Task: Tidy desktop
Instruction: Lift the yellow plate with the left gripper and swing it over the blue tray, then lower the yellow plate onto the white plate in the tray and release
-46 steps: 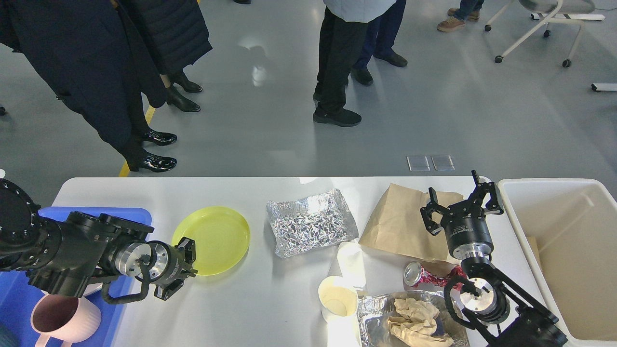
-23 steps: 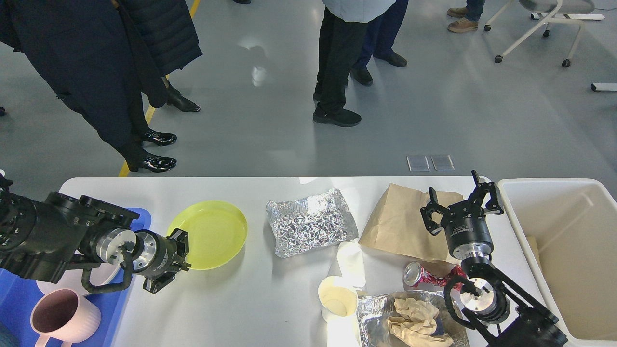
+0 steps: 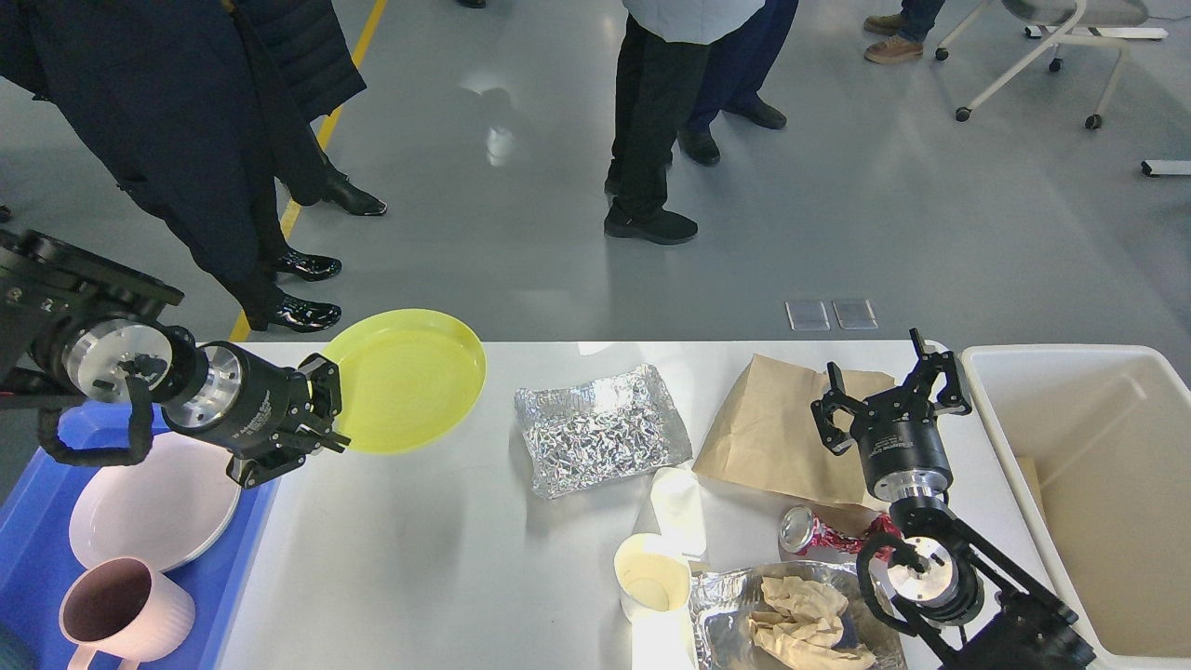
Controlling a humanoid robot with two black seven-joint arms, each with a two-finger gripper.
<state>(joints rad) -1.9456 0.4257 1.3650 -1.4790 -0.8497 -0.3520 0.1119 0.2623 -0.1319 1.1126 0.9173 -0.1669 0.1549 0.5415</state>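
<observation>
While the desktop point(image 3: 447, 577) fills the lower part of the head view as a broad, smooth, white slab with rounded far corners, its left end is overlapped by a blue tray point(image 3: 28, 521) and a cream bin point(image 3: 1107, 372) stands against its right end. The left gripper point(image 3: 316, 419) is closed on the near-left rim of a yellow plate point(image 3: 409, 377), which is held raised and tilted above the table's far left part, its far edge reaching past the table's far edge in the view. On the tray sit a pale pink plate point(image 3: 153, 502) and a pink mug point(image 3: 121, 609). The right gripper point(image 3: 889, 386) points level toward the far edge with its fingers spread wide and nothing between them, above a brown paper bag point(image 3: 772, 433). A crumpled foil sheet point(image 3: 600, 428) lies near mid-table, just left of the bag. Toward the near edge are crowded a white cup point(image 3: 651, 577), a crushed red can point(image 3: 819, 532) and a foil tray point(image 3: 726, 605) holding crumpled brown paper point(image 3: 805, 623). Bare white surface runs wide between the blue tray and the cup, the largest open stretch. Beyond the far edge, people's legs point(image 3: 651, 121) stand on grey floor.
</observation>
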